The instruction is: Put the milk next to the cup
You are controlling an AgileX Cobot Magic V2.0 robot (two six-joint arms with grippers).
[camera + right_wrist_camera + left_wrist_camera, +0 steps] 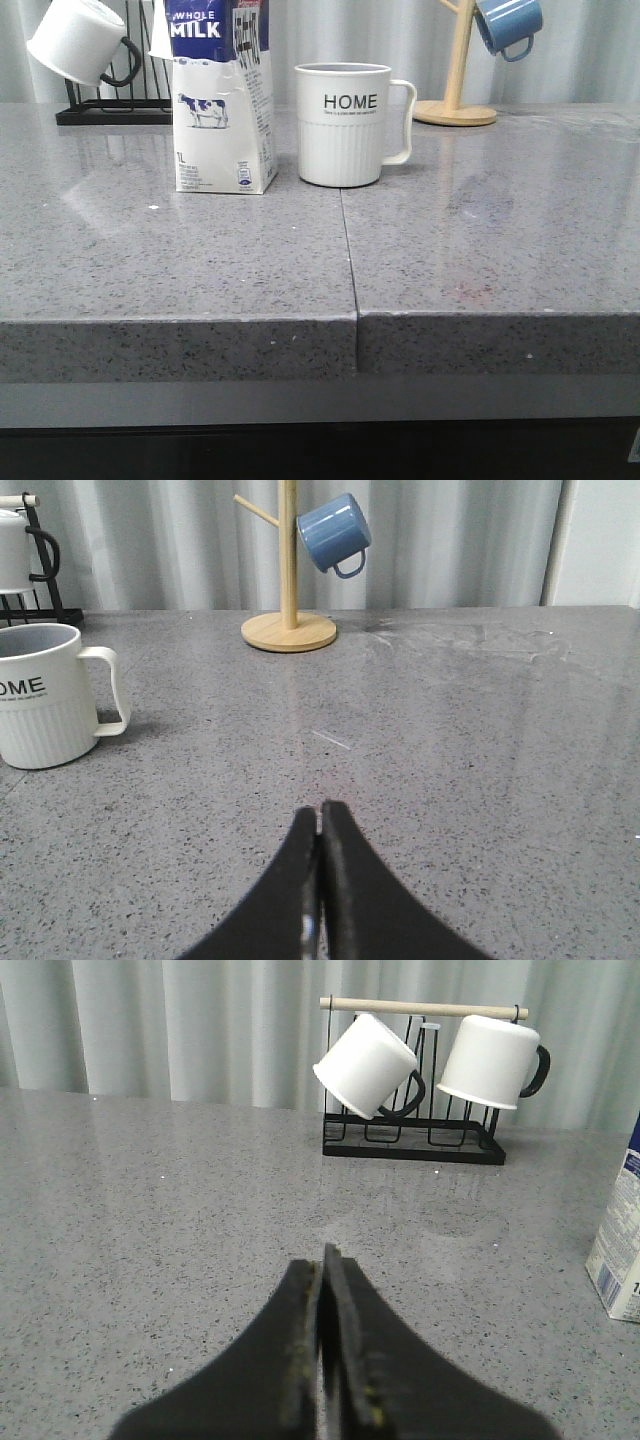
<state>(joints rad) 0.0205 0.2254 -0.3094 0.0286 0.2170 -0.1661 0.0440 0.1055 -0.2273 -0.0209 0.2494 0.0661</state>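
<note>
Milk (222,100) stands upright just left of the cup (345,125), apart from it. I see the left gripper (322,1260) and right gripper (320,815) pinched closed, empty, well clear. Any careless sweep from me could topple the tall carton.

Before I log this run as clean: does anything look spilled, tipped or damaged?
Nothing stands out. The milk carton stands upright beside the HOME mug, a small gap between them, with no spill visible. Both grippers, left and right, are shut and empty.
</note>
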